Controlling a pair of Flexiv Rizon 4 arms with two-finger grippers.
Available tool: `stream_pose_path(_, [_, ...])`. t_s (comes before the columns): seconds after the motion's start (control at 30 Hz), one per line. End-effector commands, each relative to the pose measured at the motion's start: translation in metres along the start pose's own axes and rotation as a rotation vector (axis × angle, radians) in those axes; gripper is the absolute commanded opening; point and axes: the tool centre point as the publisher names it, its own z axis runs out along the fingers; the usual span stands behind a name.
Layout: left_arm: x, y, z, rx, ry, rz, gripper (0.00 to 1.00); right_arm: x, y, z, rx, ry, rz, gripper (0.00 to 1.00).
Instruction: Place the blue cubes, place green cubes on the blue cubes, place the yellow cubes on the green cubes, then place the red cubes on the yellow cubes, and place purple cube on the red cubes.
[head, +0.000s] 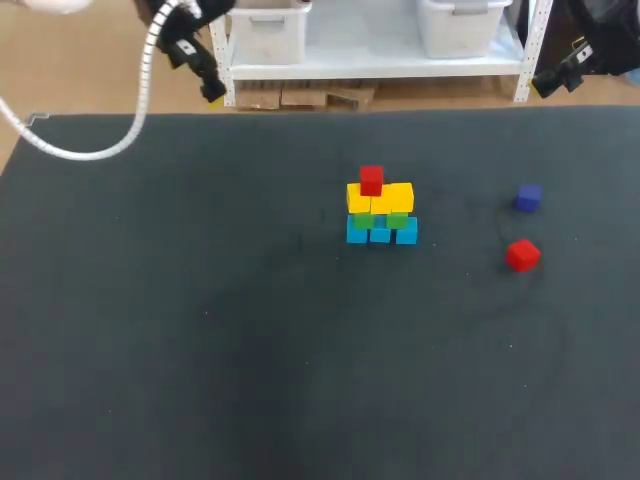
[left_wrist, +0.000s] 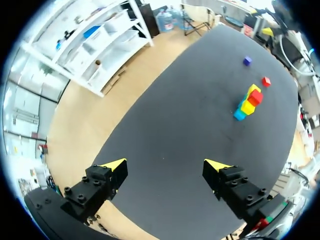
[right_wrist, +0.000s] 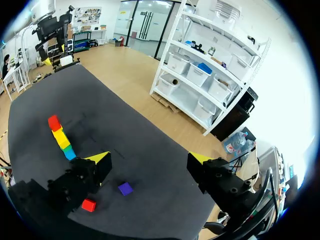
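**A:** From above, where do we stand?

**B:** Our stack (head: 380, 212) sits mid-worktop (head: 200, 330): blue, green, then yellow, with the top red cube (head: 371, 180) over the yellows' left part. The loose red cube (head: 522, 255) and the purple cube (head: 528, 198) lie well apart from it, to its right. Both our arms hang at the far corners.

**A:** And the left wrist?

**B:** The left jaws stand apart and hold nothing. The stack (left_wrist: 248, 102) and both loose cubes are far ahead.

**A:** The right wrist?

**B:** The right jaws are also apart and empty. The purple cube (right_wrist: 125, 188) lies ahead of them, with the loose red cube (right_wrist: 88, 205) near one finger and the stack (right_wrist: 61, 137) beyond.

**A:** What could go wrong?

**B:** We judge the second red comes next. Its slot is tight, so a finger brushing the top red cube could knock it off or shift the yellows. If we leave a gap between the reds, the purple cube may tip. Grabbing purple first would break the order.
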Motion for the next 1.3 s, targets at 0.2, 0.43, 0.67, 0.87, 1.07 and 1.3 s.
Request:
stream_pose_path(0.2, [0.034,0.005,-0.015,-0.080,-0.263,-0.116,1.00,0.002,0.004,-0.001,0.020,-0.004,0.002,1.00])
stream_pose_path(0.43, [0.063,0.018,-0.011,-0.127,-0.250,-0.235,1.00,0.002,0.004,-0.001,0.020,-0.004,0.002,1.00])
stream_pose_path(0.67, [0.087,0.036,-0.012,-0.169,-0.268,-0.381,1.00,0.002,0.004,-0.001,0.020,-0.004,0.002,1.00])
stream_pose_path(0.87, [0.094,0.051,-0.011,-0.240,-0.295,-0.494,1.00,0.002,0.004,-0.001,0.020,-0.004,0.002,1.00])
stream_pose_path(1.07, [0.097,0.059,-0.008,-0.270,-0.323,-0.582,1.00,0.002,0.004,-0.001,0.020,-0.004,0.002,1.00])
stream_pose_path(1.3, [0.098,0.074,-0.015,-0.283,-0.353,-0.625,1.00,0.002,0.004,-0.001,0.020,-0.004,0.002,1.00])
